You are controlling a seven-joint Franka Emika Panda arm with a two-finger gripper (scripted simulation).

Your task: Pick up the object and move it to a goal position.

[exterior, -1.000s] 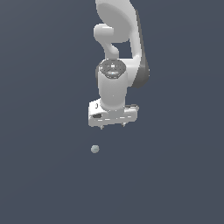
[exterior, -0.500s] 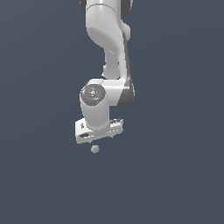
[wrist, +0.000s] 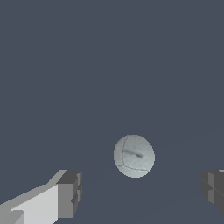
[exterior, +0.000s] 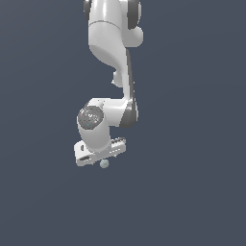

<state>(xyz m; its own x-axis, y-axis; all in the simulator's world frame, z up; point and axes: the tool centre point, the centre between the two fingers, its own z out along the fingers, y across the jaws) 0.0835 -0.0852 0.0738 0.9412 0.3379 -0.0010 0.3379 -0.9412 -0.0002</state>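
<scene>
below the arm in the exterior view, the gripper (exterior: 102,158) hangs tilted right over the ball (exterior: 104,164), which peeks out under its lower edge on the flat grey ground; from here i cannot tell if anything touches it. at the wrist, the ball (wrist: 134,155) sits between two wide-spread fingers (wrist: 69,193), clear of both and nearer the left one. risk: closing off-centre, one pad meets it first and nudges the round thing away, or a shallow pinch squirts it out, since it likely rolls freely.
</scene>
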